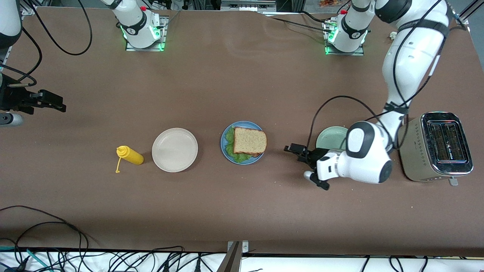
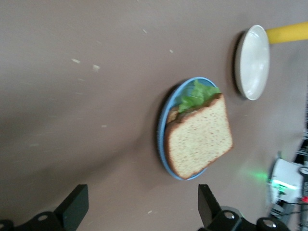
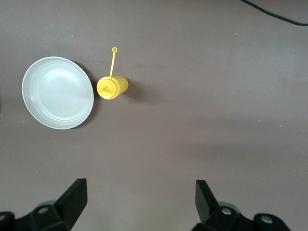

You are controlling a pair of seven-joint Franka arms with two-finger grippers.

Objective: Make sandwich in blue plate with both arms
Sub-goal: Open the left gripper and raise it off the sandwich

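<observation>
The sandwich [image 1: 249,140] lies on the blue plate [image 1: 223,140] in the middle of the table, its top bread slice over ruffled green lettuce [image 1: 230,150]. My left gripper [image 1: 294,152] hovers low over the table beside the plate, toward the left arm's end, open with nothing in it. The left wrist view shows the sandwich [image 2: 199,139] and the blue plate's rim [image 2: 161,130] ahead of the left gripper [image 2: 139,207]. My right gripper [image 1: 56,102] waits open over the right arm's end of the table; the right gripper [image 3: 139,197] holds nothing.
A cream-white plate [image 1: 174,150] and a yellow squeeze bottle [image 1: 130,155] standing upright sit toward the right arm's end. A pale green plate [image 1: 332,138], partly hidden by the left arm, and a silver toaster [image 1: 438,145] stand toward the left arm's end.
</observation>
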